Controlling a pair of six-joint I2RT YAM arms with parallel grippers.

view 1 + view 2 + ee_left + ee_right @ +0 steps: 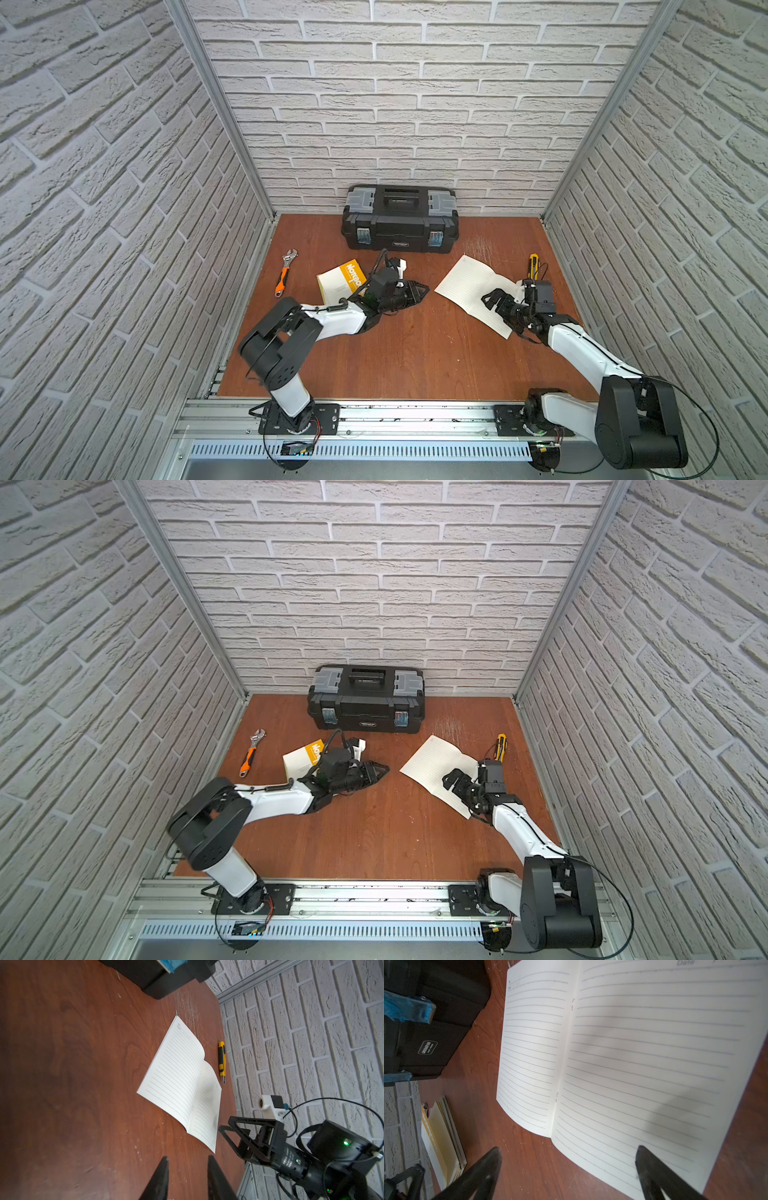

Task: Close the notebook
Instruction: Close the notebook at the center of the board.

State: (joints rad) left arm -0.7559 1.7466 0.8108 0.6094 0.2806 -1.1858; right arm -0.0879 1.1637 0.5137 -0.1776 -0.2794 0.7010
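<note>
Notebook [465, 278] lying open, flat on surface [415, 353]. Right tool [569, 1150] hanging over its page edge, spread wide, empty. Left tool [187, 1158] gaping slightly, gripping nothing.

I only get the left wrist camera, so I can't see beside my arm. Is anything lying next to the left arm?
Observer: Yes, a yellow-covered pad lies right beside the left arm.
Operator: Anything more over there?
Observer: An orange-handled wrench lies further left on the table.
Operator: How's the right hand sitting over the notebook?
Observer: The right hand is open: one finger is over the notebook page, the other over bare table.
</note>
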